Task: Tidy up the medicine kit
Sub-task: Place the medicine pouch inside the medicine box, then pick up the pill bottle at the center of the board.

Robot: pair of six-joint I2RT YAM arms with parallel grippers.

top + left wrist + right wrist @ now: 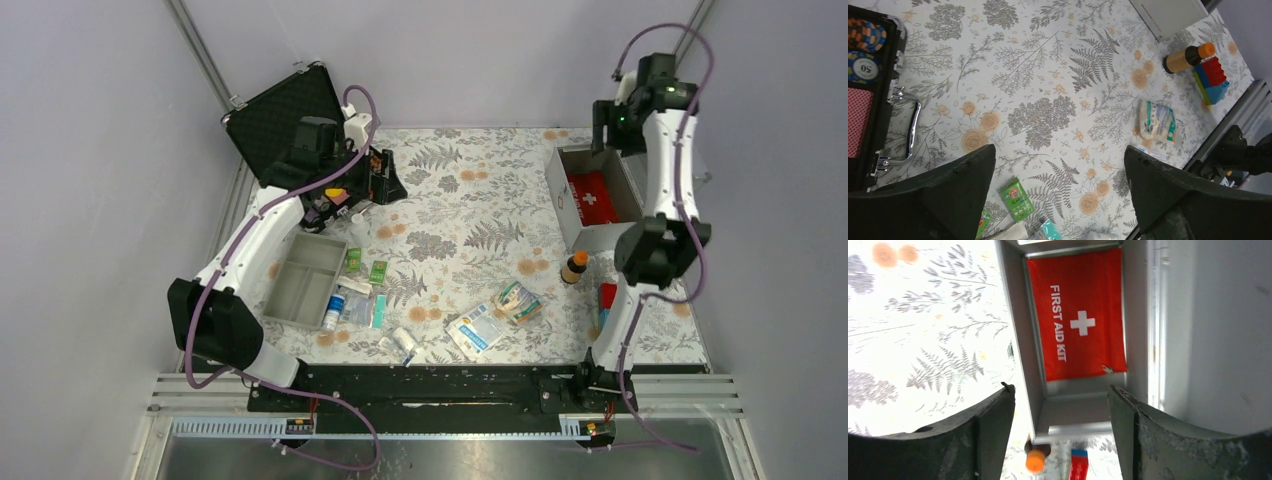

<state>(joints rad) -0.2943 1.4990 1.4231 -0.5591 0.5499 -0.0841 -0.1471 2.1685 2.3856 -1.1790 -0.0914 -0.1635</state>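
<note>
Dark fingers (978, 440) of the right pincer (1060, 390) fill the lower edge of the right wrist view. They stand moderately apart with nothing between them, and they hang above the far end of the medicine kit (1018, 340).

**Medicine kit.** A silver-grey metal box, open at the top. It stands at the far right of the worktop (460, 200), beneath the right arm. Inside, flat on the floor of the box, lies a red pouch (1075, 315) printed in white "FIRST AID KIT" beside a white cross.

**Beside the kit.** An amber bottle (573, 268) with an orange cap stands just off the kit's near corner. Red and blue toy blocks (1212, 80) are next to the bottle.

**Centre.** A white-and-teal wrapped packet (1157, 120) and a flat packet (476, 330) lie on the floral cloth. Their print is too small to read.

**Left side.** The left pincer (1059, 149) is spread wide and empty, raised over the cloth. Under it lies a green sachet (1017, 199), lettering illegible. A grey divided tray (300, 280) sits near the left arm. At the far left, a black foam-lined case (290, 120) holds coloured chips. One chip (863, 67) is marked "50", seen upside down.
</note>
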